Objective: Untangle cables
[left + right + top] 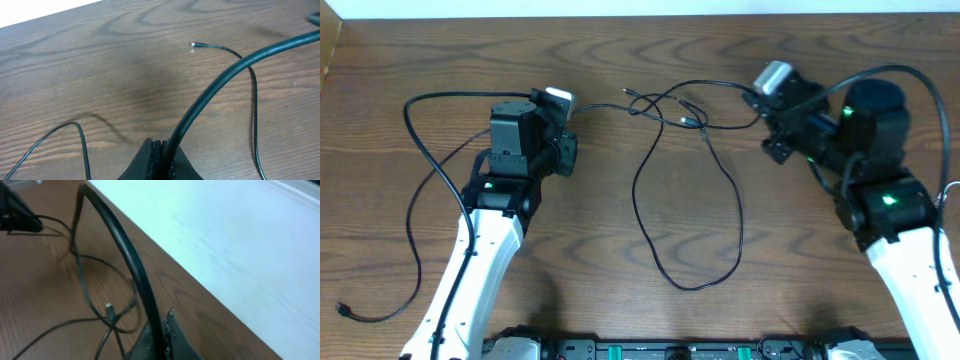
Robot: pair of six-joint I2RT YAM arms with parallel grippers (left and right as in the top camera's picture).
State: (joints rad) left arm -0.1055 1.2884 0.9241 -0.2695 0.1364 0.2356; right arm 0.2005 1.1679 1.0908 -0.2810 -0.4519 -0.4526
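Thin black cables [735, 220] lie on the wooden table [600, 240], crossing in a tangle [672, 110] between my grippers, with a long loop hanging toward the front. My left gripper [568, 118] is shut on a black cable [225, 75] left of the tangle. My right gripper [758, 102] is shut on a black cable [130, 255] to the tangle's right. In the wrist views the left jaws [162, 150] and right jaws [162, 330] each pinch their cable. A loose plug end [192, 45] lies ahead of the left gripper. A metal plug [109, 311] sits in the tangle. A bit of white cord shows at the right edge.
The black cable in my left gripper runs on from behind the left arm down the left side to a plug end [345, 310] near the front left. The table's far edge [620, 18] meets a white surface close behind both grippers.
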